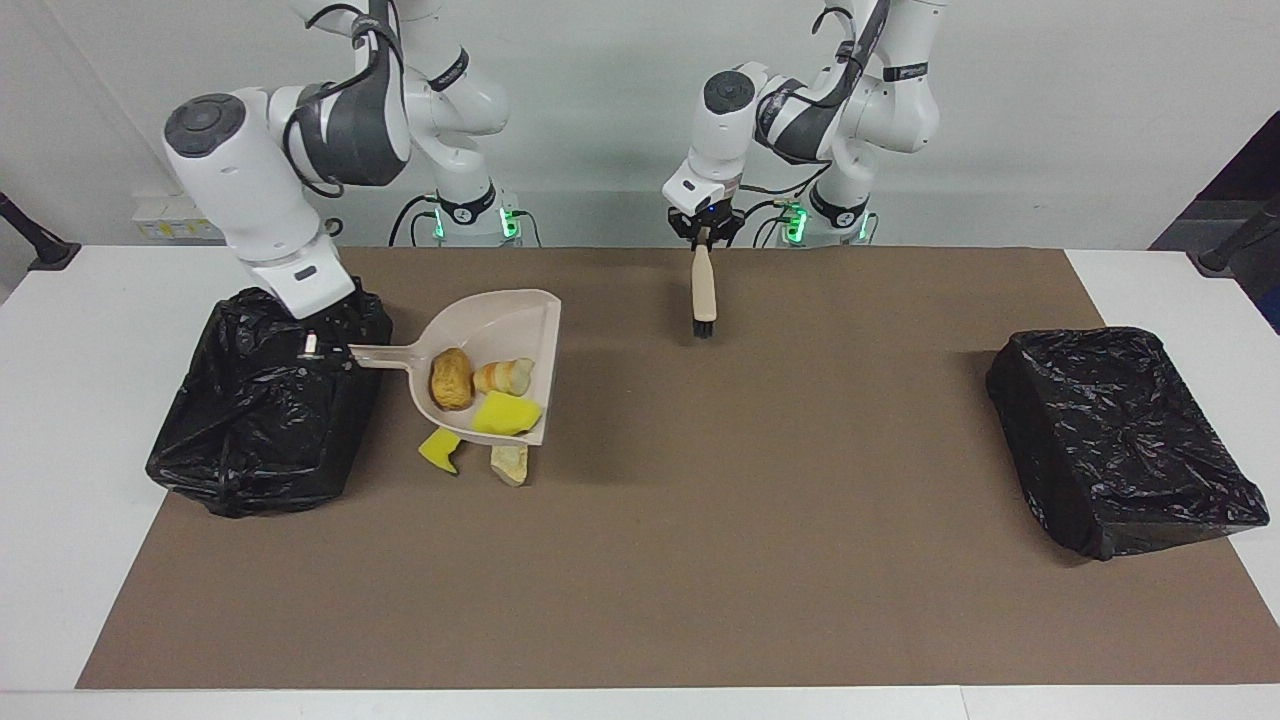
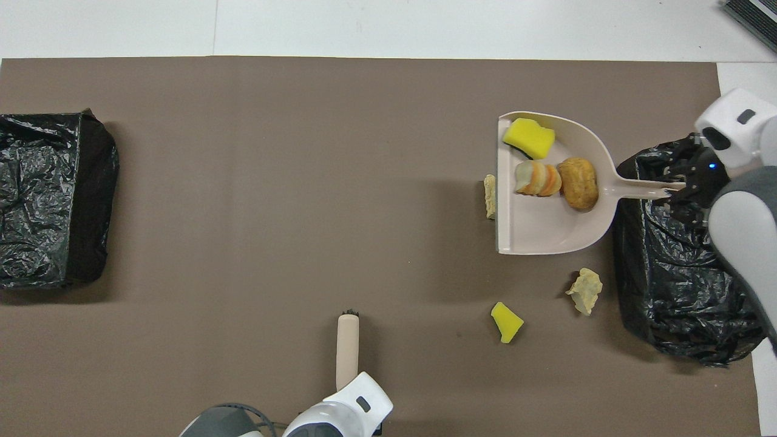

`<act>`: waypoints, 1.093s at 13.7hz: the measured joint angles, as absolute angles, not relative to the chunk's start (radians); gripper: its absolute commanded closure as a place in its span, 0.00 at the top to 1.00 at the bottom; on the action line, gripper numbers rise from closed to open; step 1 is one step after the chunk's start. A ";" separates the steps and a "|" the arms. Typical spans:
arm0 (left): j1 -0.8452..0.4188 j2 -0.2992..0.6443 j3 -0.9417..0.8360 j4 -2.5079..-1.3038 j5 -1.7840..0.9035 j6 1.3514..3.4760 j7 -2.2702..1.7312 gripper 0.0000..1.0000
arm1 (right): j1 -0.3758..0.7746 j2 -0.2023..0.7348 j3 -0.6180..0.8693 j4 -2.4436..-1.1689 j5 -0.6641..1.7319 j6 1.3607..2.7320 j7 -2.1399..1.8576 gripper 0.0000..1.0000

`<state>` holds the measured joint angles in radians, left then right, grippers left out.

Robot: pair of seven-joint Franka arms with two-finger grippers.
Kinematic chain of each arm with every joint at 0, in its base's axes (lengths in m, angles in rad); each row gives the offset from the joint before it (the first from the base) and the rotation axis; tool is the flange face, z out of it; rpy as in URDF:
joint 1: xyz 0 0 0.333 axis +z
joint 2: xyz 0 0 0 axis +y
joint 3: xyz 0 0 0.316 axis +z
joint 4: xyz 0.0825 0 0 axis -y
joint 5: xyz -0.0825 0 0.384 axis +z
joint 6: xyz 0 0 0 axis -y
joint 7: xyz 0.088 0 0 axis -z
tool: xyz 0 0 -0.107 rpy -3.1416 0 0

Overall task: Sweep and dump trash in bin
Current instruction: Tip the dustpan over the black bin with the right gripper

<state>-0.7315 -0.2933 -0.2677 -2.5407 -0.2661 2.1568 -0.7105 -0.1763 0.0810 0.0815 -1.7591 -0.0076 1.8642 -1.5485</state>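
A white table (image 1: 60,420) carries a wide brown mat (image 1: 700,560) that covers most of its top, leaving bare white strips at both ends and along the edge farthest from the robots. A plain pale wall (image 1: 1050,110) rises at the robots' end of the table, evenly lit with soft shadows, and a small white box with yellow labels (image 1: 185,217) sits at its foot toward the right arm's end. Dark stands (image 1: 35,240) cut in at both ends of the table, and a dark ribbed object (image 2: 753,15) shows at the corner of the overhead view.
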 measured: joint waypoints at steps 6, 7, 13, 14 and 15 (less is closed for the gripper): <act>-0.798 -0.203 -0.267 -2.541 -0.306 2.236 -0.783 0.00 | -0.361 0.081 0.079 -1.752 -0.273 1.868 -1.627 0.00; -0.798 -0.203 -0.266 -2.541 -0.307 2.237 -0.783 0.07 | -0.382 0.081 0.079 -1.751 -0.340 1.878 -1.631 0.00; -0.790 -0.190 -0.253 -2.541 -0.307 2.238 -0.783 1.00 | -0.416 0.081 0.086 -1.753 -0.752 1.936 -1.605 0.00; -0.783 -0.185 -0.249 -2.541 -0.307 2.238 -0.783 1.00 | -0.400 0.081 0.088 -1.756 -0.817 1.928 -1.586 0.00; -0.768 -0.181 -0.246 -2.540 -0.307 2.238 -0.779 1.00 | -0.379 0.081 0.089 -1.760 -0.881 1.914 -1.569 0.00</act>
